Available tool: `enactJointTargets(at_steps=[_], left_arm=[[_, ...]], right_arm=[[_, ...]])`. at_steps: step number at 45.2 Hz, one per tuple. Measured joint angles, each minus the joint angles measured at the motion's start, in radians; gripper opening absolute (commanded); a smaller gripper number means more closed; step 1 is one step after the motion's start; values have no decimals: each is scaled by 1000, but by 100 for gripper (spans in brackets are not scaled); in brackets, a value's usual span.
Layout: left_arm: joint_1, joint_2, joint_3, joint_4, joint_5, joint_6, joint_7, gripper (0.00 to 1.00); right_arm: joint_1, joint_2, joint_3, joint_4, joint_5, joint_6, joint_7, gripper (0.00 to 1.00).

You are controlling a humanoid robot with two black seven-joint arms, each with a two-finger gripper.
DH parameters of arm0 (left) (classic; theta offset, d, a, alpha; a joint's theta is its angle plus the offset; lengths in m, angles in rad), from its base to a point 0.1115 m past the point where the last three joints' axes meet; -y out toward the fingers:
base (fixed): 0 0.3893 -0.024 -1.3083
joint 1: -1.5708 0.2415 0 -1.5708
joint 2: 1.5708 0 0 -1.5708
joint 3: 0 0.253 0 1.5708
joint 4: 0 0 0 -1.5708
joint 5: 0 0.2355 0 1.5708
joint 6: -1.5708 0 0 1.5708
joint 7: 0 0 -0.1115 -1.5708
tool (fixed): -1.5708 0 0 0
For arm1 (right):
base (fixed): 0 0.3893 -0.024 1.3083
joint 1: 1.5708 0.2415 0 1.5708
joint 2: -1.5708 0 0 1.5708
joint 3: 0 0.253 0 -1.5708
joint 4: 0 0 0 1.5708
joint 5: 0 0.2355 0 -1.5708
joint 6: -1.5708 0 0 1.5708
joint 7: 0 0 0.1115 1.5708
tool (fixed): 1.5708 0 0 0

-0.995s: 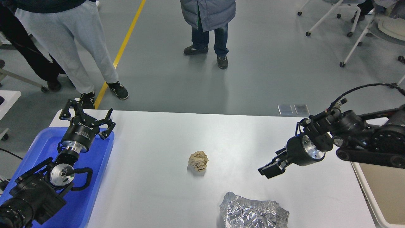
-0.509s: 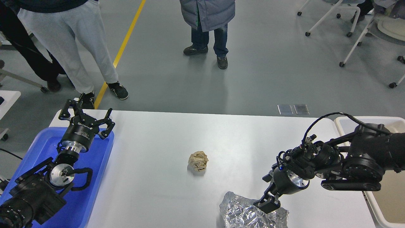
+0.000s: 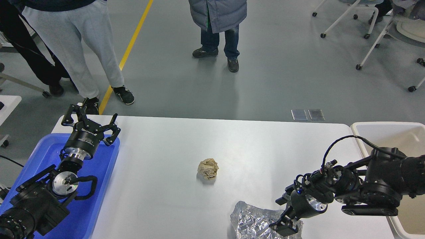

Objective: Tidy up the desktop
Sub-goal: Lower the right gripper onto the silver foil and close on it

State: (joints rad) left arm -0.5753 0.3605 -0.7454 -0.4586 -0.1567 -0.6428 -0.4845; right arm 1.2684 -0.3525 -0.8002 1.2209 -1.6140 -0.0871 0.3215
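Observation:
The white desktop (image 3: 232,142) bears a crumpled brown paper ball (image 3: 208,169) at its middle and a crumpled sheet of silver foil (image 3: 252,223) at the front edge. My right gripper (image 3: 284,227) points down onto the foil's right side and covers part of it; its fingers are spread open. My left gripper (image 3: 91,121) is open and empty, held above the far end of the blue tray (image 3: 103,172), well to the left of the paper ball.
A beige-white bin (image 3: 385,131) stands off the desktop's right edge, under my right arm. The blue tray lies along the left edge. At least three people stand on the grey floor beyond the far edge, and wheeled chairs stand at the back right.
My right arm has swung down and toward the front edge, bringing its gripper from above the table onto the foil. The left arm has not moved.

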Motion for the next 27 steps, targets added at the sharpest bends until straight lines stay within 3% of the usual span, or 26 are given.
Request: enactJointTargets(at_steps=[5, 16, 25, 27], left_arm=[[0, 0, 0, 0, 0, 0, 0, 100], [0, 0, 0, 0, 0, 0, 0, 100], [0, 0, 0, 0, 0, 0, 0, 100], [0, 0, 0, 0, 0, 0, 0, 100]], right_arm=[[-12, -6, -2, -16, -6, -12, 8, 77], [-36, -14, -4, -51, -25, -24, 18, 32], [-46, -17, -4, -65, -32, -27, 22, 3], [-47, -18, -3, -68, -33, -28, 22, 0]])
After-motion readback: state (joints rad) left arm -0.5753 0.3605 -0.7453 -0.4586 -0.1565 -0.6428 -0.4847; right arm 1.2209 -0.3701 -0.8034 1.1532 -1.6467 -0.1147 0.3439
